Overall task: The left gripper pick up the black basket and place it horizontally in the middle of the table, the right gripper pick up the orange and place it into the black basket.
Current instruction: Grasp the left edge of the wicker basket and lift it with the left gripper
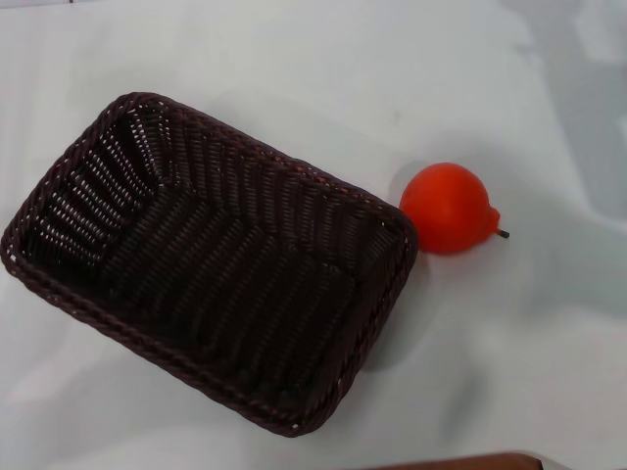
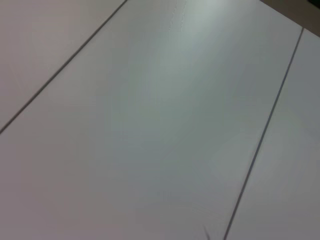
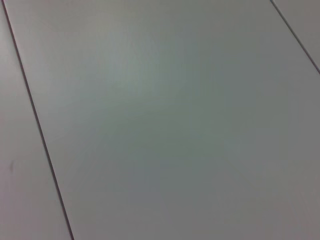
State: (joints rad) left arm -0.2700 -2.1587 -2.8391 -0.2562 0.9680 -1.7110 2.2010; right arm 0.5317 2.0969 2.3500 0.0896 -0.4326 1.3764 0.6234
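Woven black basket [image 1: 211,259] lies diagonally on the tabletop [image 1: 509,372], orange [image 1: 449,208] just beside it. We judge it light and stiff; grip the rim. Neither end effector shows.

The black basket [image 1: 211,259] sat empty and skewed on the white table [image 1: 509,372]; the orange [image 1: 447,208] lay just beside its right corner.

Brown strip [image 1: 460,461] lies at the head view's five-to-six o'clock edge, cut off by the frame; possibly wood.

Left wrist view: pale panelled surface [image 2: 150,125] crossed by thin dark seams [image 2: 265,130].

Right wrist view: second pale surface [image 3: 175,125], with two seams.
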